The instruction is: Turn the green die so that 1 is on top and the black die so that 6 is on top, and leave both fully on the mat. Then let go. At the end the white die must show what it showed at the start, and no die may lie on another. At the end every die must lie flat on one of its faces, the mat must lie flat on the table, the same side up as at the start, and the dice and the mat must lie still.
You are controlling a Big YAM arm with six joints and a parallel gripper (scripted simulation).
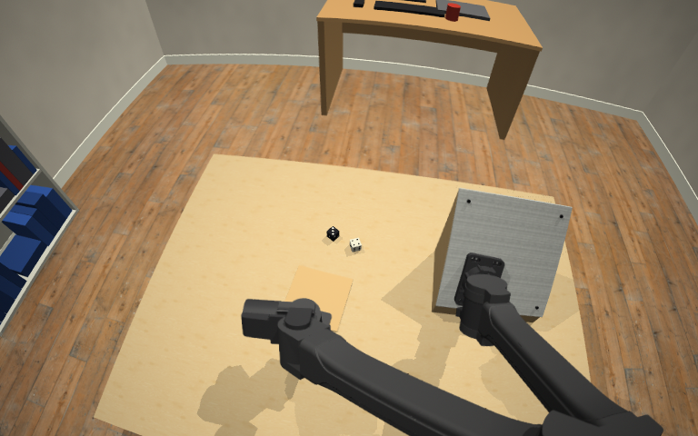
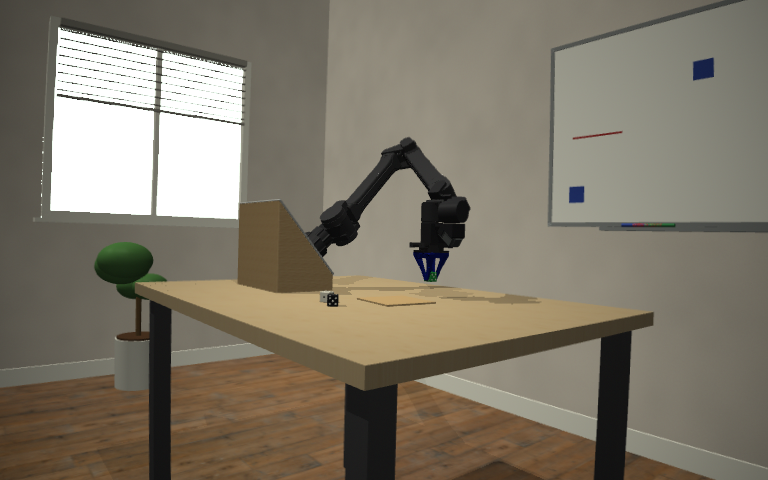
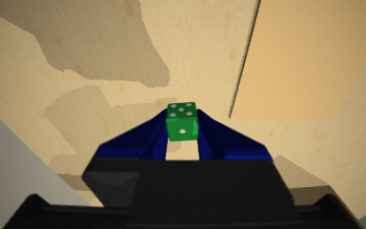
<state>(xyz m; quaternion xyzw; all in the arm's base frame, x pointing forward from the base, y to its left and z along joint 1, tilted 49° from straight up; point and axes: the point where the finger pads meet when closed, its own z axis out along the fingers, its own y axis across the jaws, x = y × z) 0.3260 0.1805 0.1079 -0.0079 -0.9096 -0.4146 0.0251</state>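
Observation:
My gripper (image 3: pixel 182 114) has blue fingers shut on the green die (image 3: pixel 181 122). I hold the die above the table, off the mat and close beside its edge. In the wrist view the die's face toward the camera shows one pip, and the face beyond it shows several. In the exterior view the die (image 2: pixel 432 276) sits between the fingertips, a little above the table top. The thin tan mat (image 1: pixel 320 294) lies flat; the arm hides its near edge. The black die (image 1: pixel 333 232) and the white die (image 1: pixel 354 244) rest on the table beyond the mat, close together but apart.
A wedge-shaped mount (image 1: pixel 502 257) carrying the arm's base stands at the right of the table. The arm's links (image 1: pixel 391 385) reach across the near part of the table. The mat's edge (image 3: pixel 244 59) shows in the wrist view at upper right.

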